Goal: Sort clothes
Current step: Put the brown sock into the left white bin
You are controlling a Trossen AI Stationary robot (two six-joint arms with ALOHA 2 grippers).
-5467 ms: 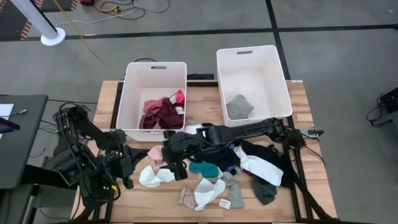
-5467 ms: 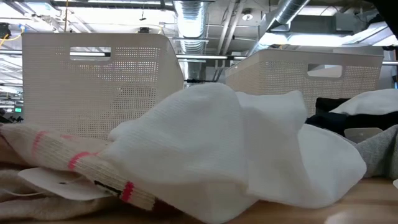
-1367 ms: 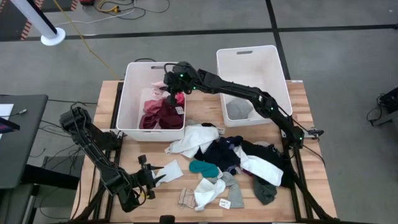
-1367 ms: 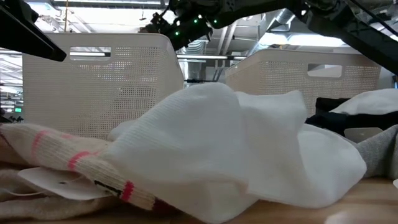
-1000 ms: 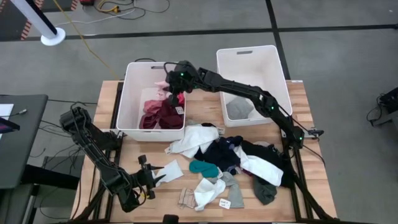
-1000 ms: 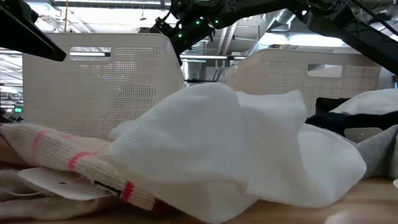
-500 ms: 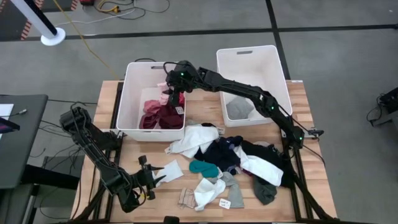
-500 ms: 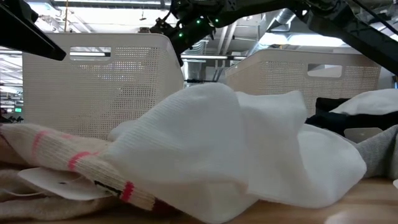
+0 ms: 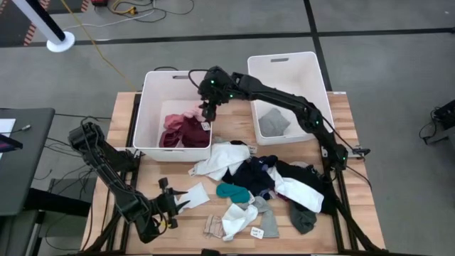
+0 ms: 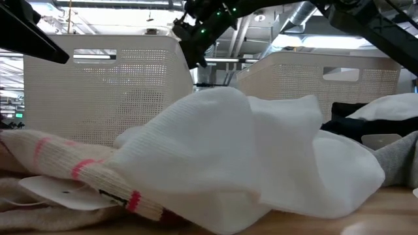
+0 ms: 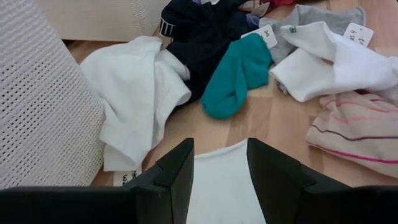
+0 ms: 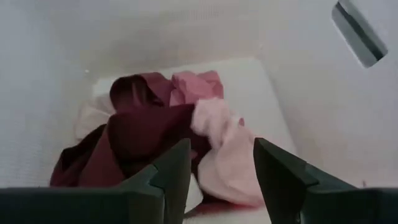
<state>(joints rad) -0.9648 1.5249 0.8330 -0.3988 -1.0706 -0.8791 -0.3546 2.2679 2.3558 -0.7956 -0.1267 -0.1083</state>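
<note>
Nearest the front edge of the table (image 9: 355, 213), I had the left gripper (image 9: 178, 202) parked low, its fingers set partly apart around the edge of a flat white piece (image 11: 222, 180) lying on the wood; whether they actually pinched it I could not tell. Just beyond it lay the loose clothes (image 9: 259, 183): a teal sock (image 11: 236, 74), a white garment (image 11: 140, 93), a navy one (image 11: 199, 31), white tagged socks (image 11: 329, 59) and a cream striped sock (image 11: 354, 127), spread over the middle and right of the table. Farther back stood the two white bins side by side. I saw the right gripper (image 9: 207, 110) reaching over the right side wall of the left bin (image 9: 149, 107), fingers parted and holding nothing, directly above the maroon and pink pile (image 12: 161, 140) on the bin's floor. A grey garment (image 9: 273, 123) sat alone in the right bin (image 9: 313, 78).
</note>
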